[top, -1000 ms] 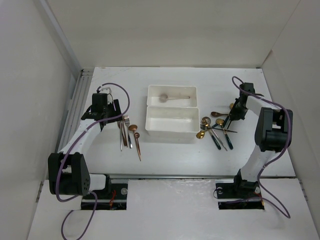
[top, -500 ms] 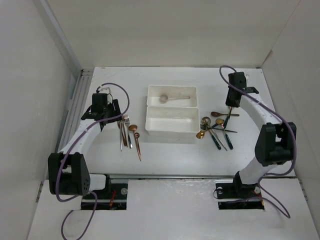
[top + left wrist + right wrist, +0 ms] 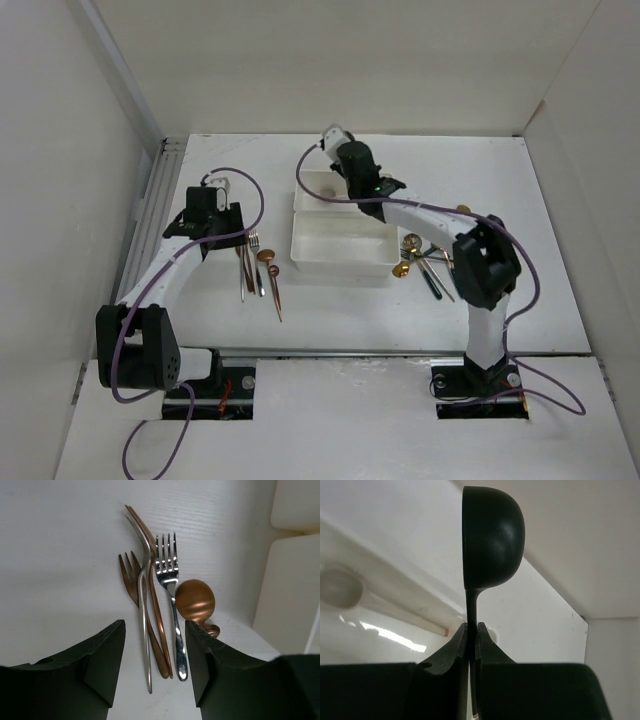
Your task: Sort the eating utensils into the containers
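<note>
My right gripper [image 3: 471, 630] is shut on the stem of a black spoon [image 3: 492, 540], held bowl-up above the far white container [image 3: 304, 190]. A silver spoon [image 3: 337, 587] lies in that container. The near container [image 3: 340, 242] holds nothing I can see. My left gripper [image 3: 155, 645] is open over a group of eating utensils at the left. Between its fingers show the handle ends of a silver fork [image 3: 172, 605], a copper fork [image 3: 131, 577] and two thin handles. A copper spoon [image 3: 195, 600] lies to their right.
More utensils lie in a loose pile [image 3: 425, 258] right of the containers, with gold, copper and dark-handled pieces. The left group [image 3: 256, 268] lies between the left arm and the near container. The right arm stretches across above both containers.
The right arm has lifted off the right-hand pile and swung left over the far container with the black spoon. The left gripper's jaws have narrowed a little in place.
</note>
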### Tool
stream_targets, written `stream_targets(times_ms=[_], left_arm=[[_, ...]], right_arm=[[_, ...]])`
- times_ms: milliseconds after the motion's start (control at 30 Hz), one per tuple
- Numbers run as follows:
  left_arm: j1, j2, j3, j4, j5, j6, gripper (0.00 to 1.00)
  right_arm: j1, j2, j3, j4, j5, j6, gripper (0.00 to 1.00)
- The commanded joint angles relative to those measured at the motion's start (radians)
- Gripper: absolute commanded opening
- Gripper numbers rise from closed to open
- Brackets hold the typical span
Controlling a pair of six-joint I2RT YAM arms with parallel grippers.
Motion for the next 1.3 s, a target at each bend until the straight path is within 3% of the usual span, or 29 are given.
stream_targets(times_ms=[0, 233, 267, 300, 333, 467, 567, 633, 733, 900, 1100, 1267], left_arm=[[-0.014, 0.012, 0.099, -0.116, 0.098, 0.028, 0.48], [-0.014, 0.038, 0.088, -0.127, 0.064, 0.057, 0.53], [-0.014, 0.051, 0.088, -0.127, 0.064, 0.057, 0.54], [-0.014, 0.051, 0.088, -0.127, 0.064, 0.057, 0.54], [-0.014, 0.051, 0.088, -0.127, 0.075, 0.057, 0.56], [-0.014, 0.062, 0.088, -0.127, 0.075, 0.057, 0.62], [-0.014, 0.071, 0.088, -0.118, 0.075, 0.048, 0.64], [-0.024, 0.080, 0.079, -0.118, 0.075, 0.048, 0.59], [-0.034, 0.080, 0.079, -0.109, 0.086, 0.048, 0.49], [-0.044, 0.127, 0.070, -0.109, 0.095, 0.034, 0.46], [-0.044, 0.236, 0.090, -0.132, 0.071, 0.013, 0.41], [-0.044, 0.270, 0.099, -0.141, -0.023, -0.032, 0.41]], right_arm=[[0.000, 0.053, 0.030, 0.053, 0.027, -0.167, 0.00], [0.048, 0.043, -0.056, 0.053, -0.112, -0.124, 0.00], [0.048, 0.034, -0.065, 0.053, -0.124, -0.124, 0.04], [0.048, 0.033, -0.074, 0.053, -0.124, -0.124, 0.10], [0.048, 0.033, -0.074, 0.053, -0.112, -0.124, 0.30], [0.048, 0.020, -0.083, 0.053, -0.096, -0.105, 0.61], [0.048, -0.012, -0.074, 0.053, -0.096, -0.061, 0.64], [0.037, -0.039, -0.062, 0.053, -0.086, -0.021, 0.64], [0.013, -0.086, -0.036, 0.053, -0.055, 0.095, 0.66], [-0.009, -0.212, -0.054, 0.053, -0.024, 0.345, 0.70], [-0.018, -0.336, -0.128, 0.053, -0.053, 0.488, 0.74], [-0.018, -0.443, -0.186, 0.042, -0.125, 0.511, 0.74]])
